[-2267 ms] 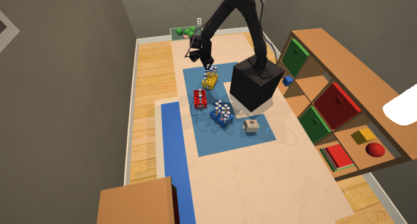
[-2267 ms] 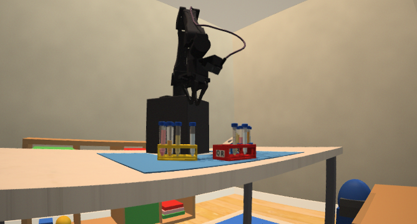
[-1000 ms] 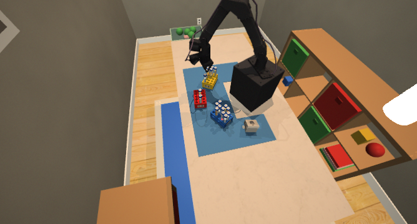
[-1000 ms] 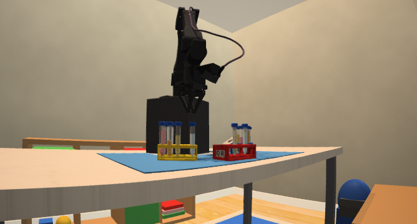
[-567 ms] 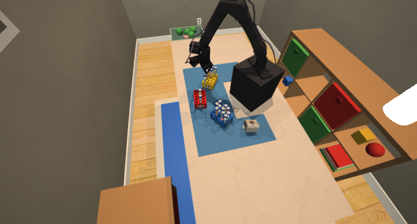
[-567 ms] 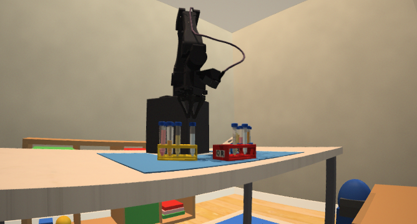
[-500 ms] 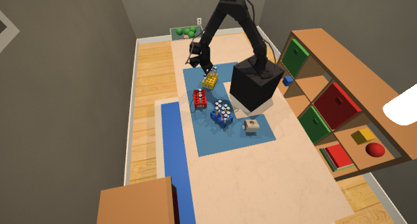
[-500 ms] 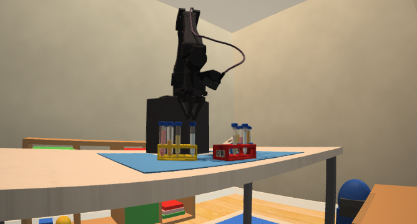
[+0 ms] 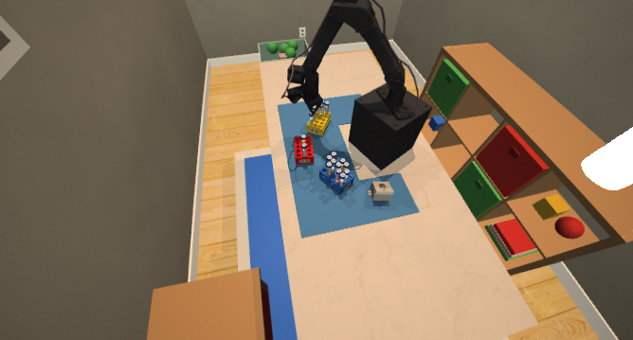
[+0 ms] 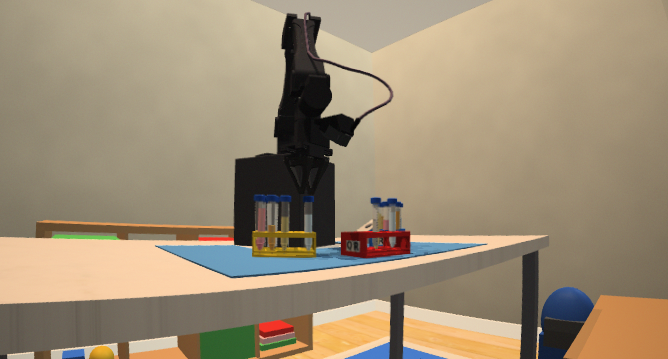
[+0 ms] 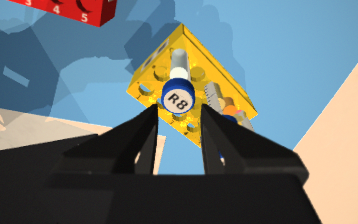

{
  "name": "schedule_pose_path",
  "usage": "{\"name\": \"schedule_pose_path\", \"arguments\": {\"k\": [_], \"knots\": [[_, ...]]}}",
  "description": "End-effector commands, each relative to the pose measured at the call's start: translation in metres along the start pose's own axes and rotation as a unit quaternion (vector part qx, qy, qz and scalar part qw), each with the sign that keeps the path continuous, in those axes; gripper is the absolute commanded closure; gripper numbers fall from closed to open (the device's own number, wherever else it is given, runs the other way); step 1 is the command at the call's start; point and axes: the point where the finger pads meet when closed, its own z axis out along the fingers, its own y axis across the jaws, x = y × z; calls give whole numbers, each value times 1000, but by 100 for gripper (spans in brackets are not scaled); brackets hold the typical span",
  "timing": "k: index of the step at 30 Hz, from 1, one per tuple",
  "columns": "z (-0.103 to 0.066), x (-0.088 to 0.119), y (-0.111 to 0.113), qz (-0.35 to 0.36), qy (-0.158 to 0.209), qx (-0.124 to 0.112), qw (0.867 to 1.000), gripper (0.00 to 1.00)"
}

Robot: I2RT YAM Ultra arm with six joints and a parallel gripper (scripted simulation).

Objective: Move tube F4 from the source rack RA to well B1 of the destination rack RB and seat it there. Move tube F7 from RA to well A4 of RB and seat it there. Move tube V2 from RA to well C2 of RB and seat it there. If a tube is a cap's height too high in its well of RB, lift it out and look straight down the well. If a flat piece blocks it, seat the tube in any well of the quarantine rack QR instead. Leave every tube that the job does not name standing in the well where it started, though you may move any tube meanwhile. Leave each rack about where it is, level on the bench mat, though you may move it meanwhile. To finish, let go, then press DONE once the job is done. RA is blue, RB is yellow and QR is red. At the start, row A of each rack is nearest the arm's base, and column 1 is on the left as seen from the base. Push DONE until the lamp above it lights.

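My gripper (image 9: 315, 108) (image 10: 307, 192) (image 11: 179, 111) is partly open and empty, pointing down just above the yellow rack RB (image 9: 310, 130) (image 10: 297, 235) (image 11: 221, 80). The cap of tube R8 (image 10: 308, 199) (image 11: 178, 97) is at the fingertips, just ahead of the gap in the wrist view. R8 stands upright in RB, apart from several other blue-capped tubes, which the right finger partly hides in the wrist view. The blue rack RA (image 9: 329, 185) holds many tubes whose labels are too small to read. The red rack QR (image 9: 297, 161) (image 10: 345, 236) (image 11: 93, 19) has two capped tubes visible in it.
A beige box (image 9: 382, 195), apparently the DONE box, sits on the blue mat (image 9: 322, 221) beyond RA. QR lies between RB and RA along the mat's outer side. The black arm base (image 9: 379, 135) stands close beside RB.
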Motion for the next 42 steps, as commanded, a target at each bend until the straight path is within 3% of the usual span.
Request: {"name": "schedule_pose_path", "arguments": {"k": [1, 42], "knots": [[6, 3, 4, 1, 0, -5, 1000, 70], [20, 6, 1, 3, -1, -4, 1000, 70]]}}
